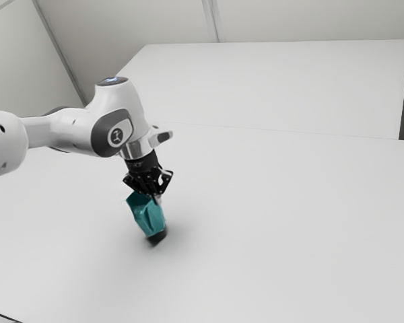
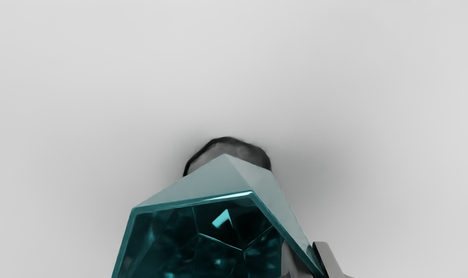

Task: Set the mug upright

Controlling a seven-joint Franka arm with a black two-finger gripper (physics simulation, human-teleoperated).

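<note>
End effector (image 1: pixel 153 197): closed on the side wall of the mug (image 1: pixel 145 212), one grey finger (image 2: pixel 290 263) inside the mouth and the other finger (image 2: pixel 329 258) against the outside.
Mug: teal and faceted, directly below the end effector in the exterior view; its mouth faces up toward the hand.
Mug's tilt: off upright, the upper end leaning toward the exterior view's left and the lower end toward its right.
Mug's rim: angular, with a bright edge in the wrist view; inside, the walls are dark teal with a few pale glints.
Dark shape (image 2: pixel 234 148): rounded, at the mug's lower end; whether it is part of the mug or shadow cannot be told.
Surface (image 1: pixel 276 222): plain and whitish, softly shaded around the mug; whether the mug touches it is unclear.
Arm (image 1: pixel 71 131): white with dark grey parts, reaching in from the exterior view's left, its hand pointing down over the surface.
Wall (image 1: pixel 310 19): pale, behind the surface in the exterior view.
</note>
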